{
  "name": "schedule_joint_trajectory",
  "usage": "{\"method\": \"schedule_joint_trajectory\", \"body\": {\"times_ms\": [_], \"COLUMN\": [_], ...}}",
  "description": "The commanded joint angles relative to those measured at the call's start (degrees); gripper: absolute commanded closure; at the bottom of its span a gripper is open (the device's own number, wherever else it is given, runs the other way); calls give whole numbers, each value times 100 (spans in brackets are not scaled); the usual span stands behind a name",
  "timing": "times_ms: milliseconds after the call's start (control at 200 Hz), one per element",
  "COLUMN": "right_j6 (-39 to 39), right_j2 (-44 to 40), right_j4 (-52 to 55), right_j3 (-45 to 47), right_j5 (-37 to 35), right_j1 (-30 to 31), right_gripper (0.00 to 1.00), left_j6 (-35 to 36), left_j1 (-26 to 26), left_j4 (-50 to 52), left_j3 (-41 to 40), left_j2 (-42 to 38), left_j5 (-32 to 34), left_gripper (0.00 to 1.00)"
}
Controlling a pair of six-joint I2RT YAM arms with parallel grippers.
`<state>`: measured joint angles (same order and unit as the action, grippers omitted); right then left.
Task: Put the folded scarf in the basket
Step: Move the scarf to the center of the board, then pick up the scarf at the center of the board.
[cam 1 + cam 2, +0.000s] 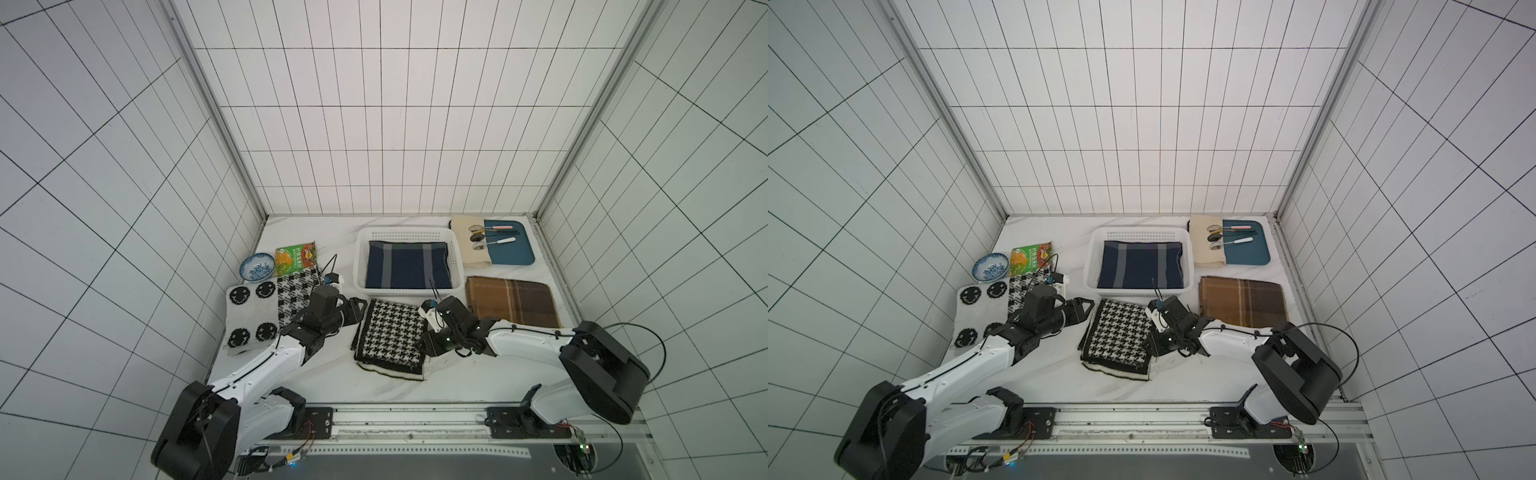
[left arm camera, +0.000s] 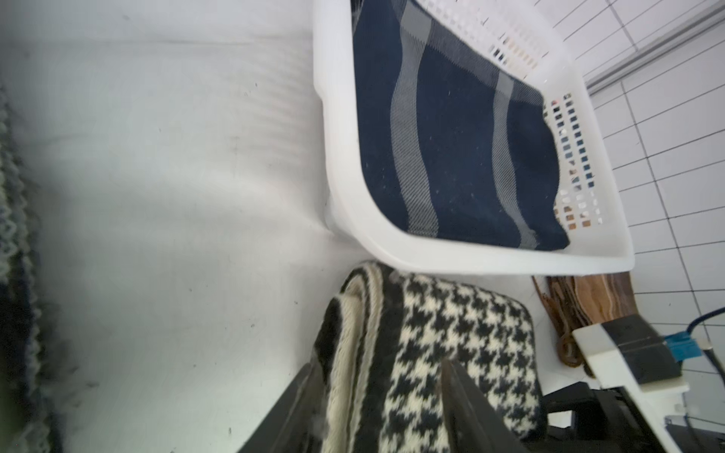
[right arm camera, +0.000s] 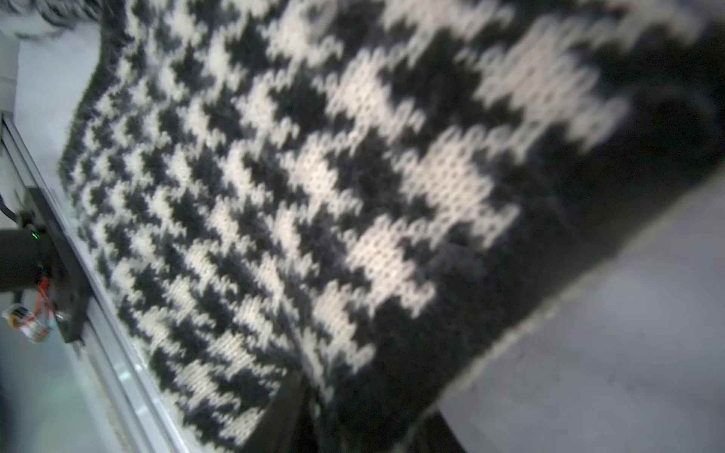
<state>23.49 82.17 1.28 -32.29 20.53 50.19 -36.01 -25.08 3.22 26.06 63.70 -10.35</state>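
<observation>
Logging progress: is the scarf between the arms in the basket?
Out: that scarf rests on the table beside the basket, which holds a navy scarf.

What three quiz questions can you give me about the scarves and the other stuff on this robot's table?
1. True or false: the houndstooth scarf already lies in the white basket.
2. Which scarf is inside the basket? A: brown plaid scarf. B: navy striped scarf. C: houndstooth scarf.
3. How many smiley faces show on the pale cloth in a top view?
Key: 1 false; 2 B; 3 four.
</observation>
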Motion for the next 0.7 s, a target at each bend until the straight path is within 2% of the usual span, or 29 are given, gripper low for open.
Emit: {"method": "schedule_joint_trajectory", "body": {"times_ms": [0, 85, 200, 370, 695], "right_j6": [-3, 82, 175, 414, 686], "right_j2": [-369, -672, -890, -867, -285], "right_j4": [355, 347, 225, -171, -620], "right_j3": [284, 334, 364, 407, 511], "right_j5": [-371, -393, -467, -404, -284], "right_j1": [-57, -109, -191, -243, -424], "right_gripper": [57, 46, 41, 37, 34], "left_j6": [95, 83, 75, -42, -99], "left_j1": [-225, -230, -222, -224, -277], "left_j4": [-148, -199, -265, -447, -760], "left_j3": [-64, -98, -125, -268, -452], "left_j2": [258, 455, 572, 707, 1211], "left_j5": [16, -13, 181, -99, -596], "left_gripper": [44, 42, 39, 37, 33]}}
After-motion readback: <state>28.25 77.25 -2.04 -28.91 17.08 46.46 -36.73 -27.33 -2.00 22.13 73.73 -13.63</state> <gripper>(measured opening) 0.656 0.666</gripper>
